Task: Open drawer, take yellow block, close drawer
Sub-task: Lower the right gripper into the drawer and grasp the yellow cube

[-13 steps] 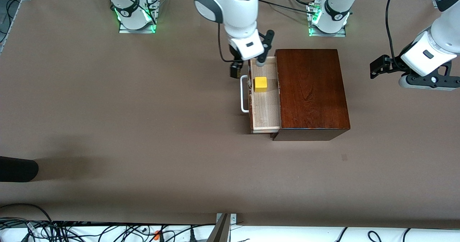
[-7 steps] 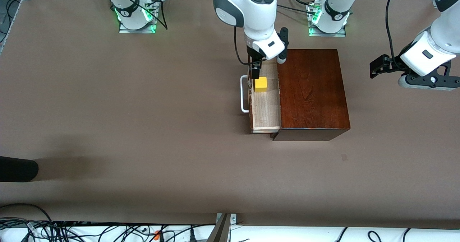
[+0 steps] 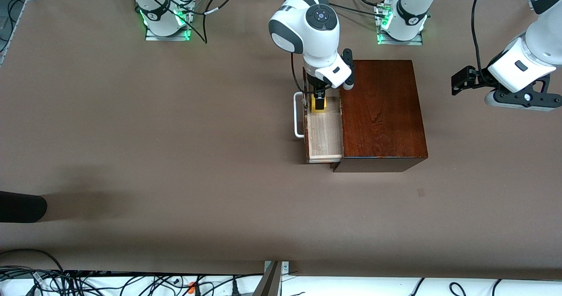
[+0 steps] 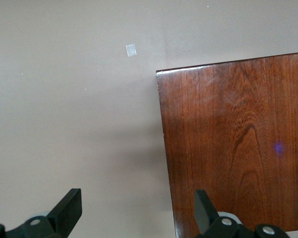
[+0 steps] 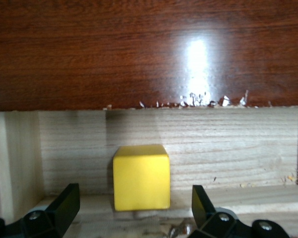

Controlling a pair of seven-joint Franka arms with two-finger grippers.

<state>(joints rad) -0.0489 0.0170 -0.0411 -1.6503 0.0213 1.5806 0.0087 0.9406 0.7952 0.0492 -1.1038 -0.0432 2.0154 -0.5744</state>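
Observation:
The dark reddish-brown wooden box (image 3: 382,111) stands mid-table. Its drawer (image 3: 324,138) is pulled out toward the right arm's end of the table, pale inside, with a white U-shaped handle (image 3: 298,116). The yellow block (image 3: 318,107) sits in the drawer. My right gripper (image 3: 319,97) is open, down in the drawer over the block. In the right wrist view its fingers (image 5: 69,198) stand either side of the block (image 5: 141,177), apart from it. My left gripper (image 3: 461,81) is open and empty, waiting in the air beside the box at the left arm's end; its wrist view shows the box top (image 4: 238,148).
A small pale tape mark (image 3: 420,192) lies on the brown table nearer the camera than the box; it also shows in the left wrist view (image 4: 131,50). A black object (image 3: 22,206) juts in at the right arm's end. Cables run along the near table edge.
My right gripper has moved from beside the drawer's handle to over the yellow block and has come down around it. The left arm, the drawer and the block have not moved.

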